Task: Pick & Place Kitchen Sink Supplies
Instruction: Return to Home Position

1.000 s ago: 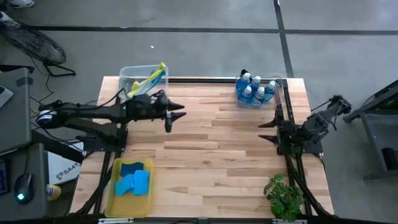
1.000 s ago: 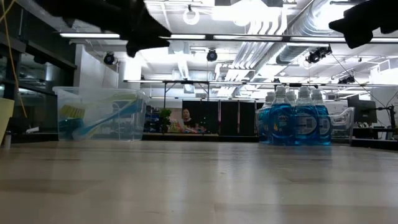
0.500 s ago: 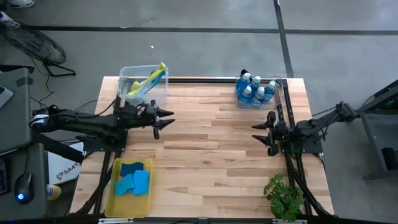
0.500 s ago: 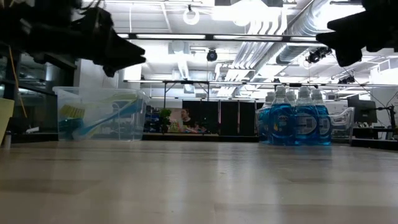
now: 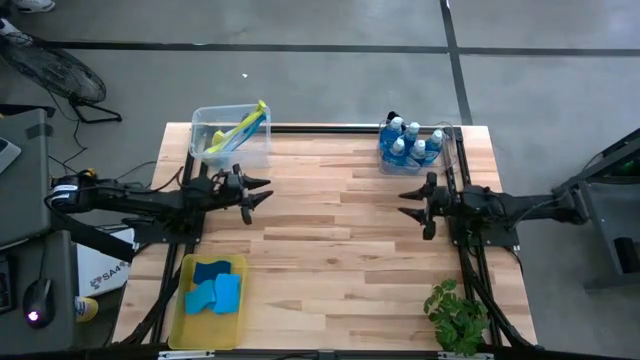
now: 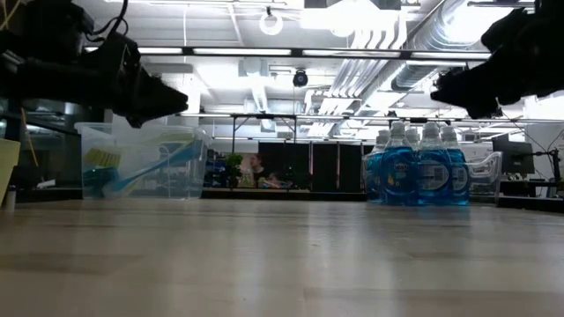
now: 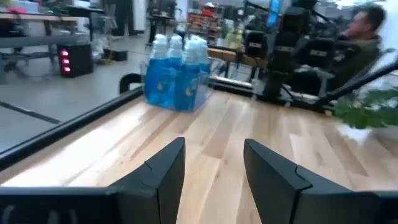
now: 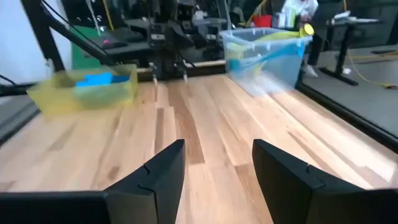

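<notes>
The left gripper (image 5: 257,197) hangs above the left edge of the tabletop (image 5: 330,260) and the right gripper (image 5: 414,205) above the right edge, each pointing toward the middle. In both wrist views the two fingers stand apart with nothing between them, so neither arm carries anything. The blue sponges (image 5: 213,290) lie together in the yellow tray (image 5: 180,312) at the near left corner. The bottles of blue dish soap (image 5: 408,143) stand packed in a clear bin (image 5: 382,160) at the far right corner, and the dish brushes (image 5: 240,128) lean in a second clear bin (image 5: 200,120) at the far left corner. I judge that each kind is grouped in its own container, the sorting looks finished, and the arms are held away from the containers on purpose, for resting.
</notes>
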